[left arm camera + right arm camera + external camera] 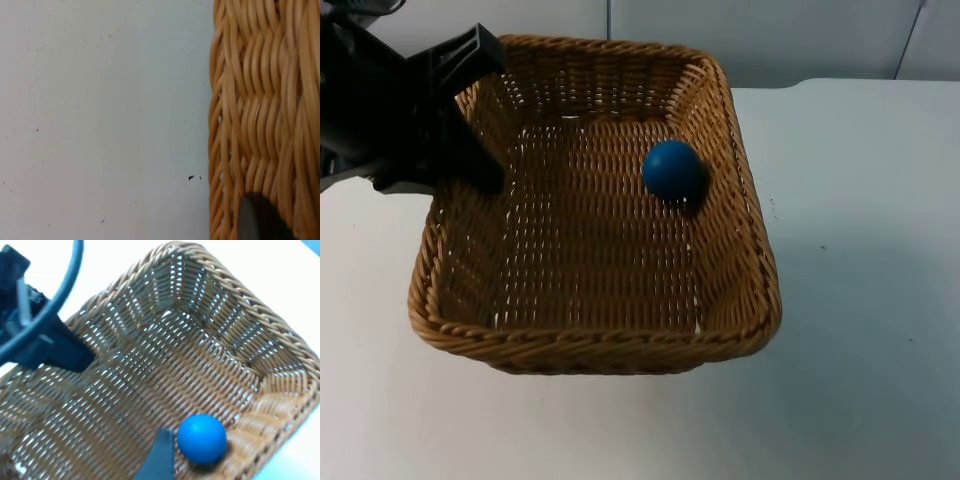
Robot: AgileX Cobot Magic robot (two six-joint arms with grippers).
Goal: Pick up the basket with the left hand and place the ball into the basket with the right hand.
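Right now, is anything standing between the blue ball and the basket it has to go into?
Nothing: the blue ball already lies inside the wicker basket, near its right wall. The left pincer grips the basket's left rim.

A fixed overhead camera looks down and forward across the white table (860,300), taking in the whole wicker basket (590,345). The left wrist camera sits hard against the basket's outer weave and bare table. The right wrist camera looks down from close above, sharing basket interior and blue ball (201,437) with the overhead view.
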